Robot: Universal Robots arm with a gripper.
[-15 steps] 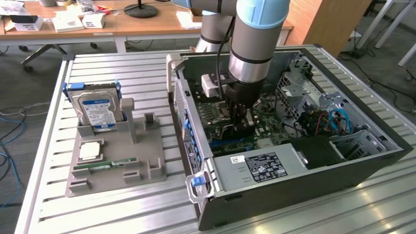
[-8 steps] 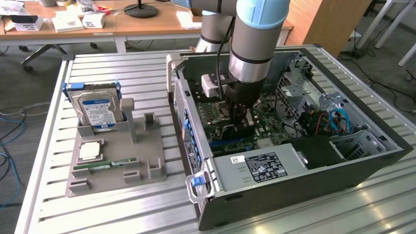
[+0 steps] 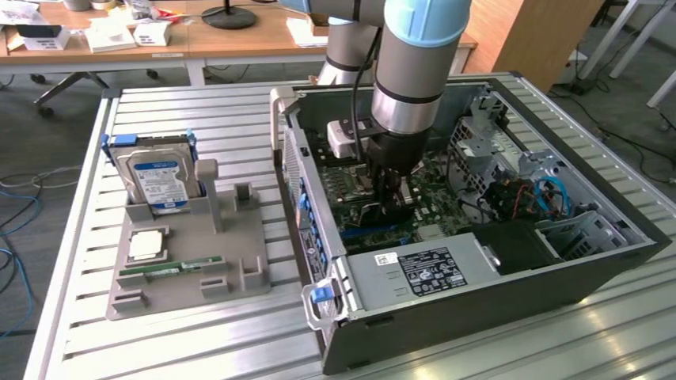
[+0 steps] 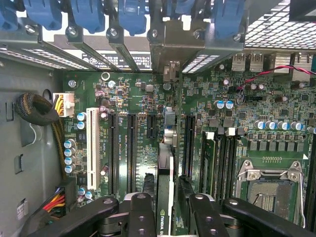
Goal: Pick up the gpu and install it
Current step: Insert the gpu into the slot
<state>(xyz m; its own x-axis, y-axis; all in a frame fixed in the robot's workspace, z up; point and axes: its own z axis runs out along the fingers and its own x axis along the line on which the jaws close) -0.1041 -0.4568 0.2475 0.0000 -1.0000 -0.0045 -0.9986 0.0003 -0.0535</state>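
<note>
Inside the computer case (image 3: pixel 507 305), the pincer (image 4: pixel 165 190) straddles the gpu (image 4: pixel 165 158), which stands on edge in a motherboard (image 4: pixel 138 94) slot, its fingers (image 4: pixel 143 212) parted slightly off the card

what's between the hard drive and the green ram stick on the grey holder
A square silver chip lies flat on the grey holder between the hard drive and RAM stick, in the exterior view.

Centre right: open computer case (image 3: pixel 476 297), gripper (image 3: pixel 395 212) low inside, above motherboard (image 3: pixel 438 202). Lower left: grey tray (image 3: pixel 180 294) holding hard drive (image 3: pixel 157 178), RAM stick (image 3: pixel 169 271).
</note>
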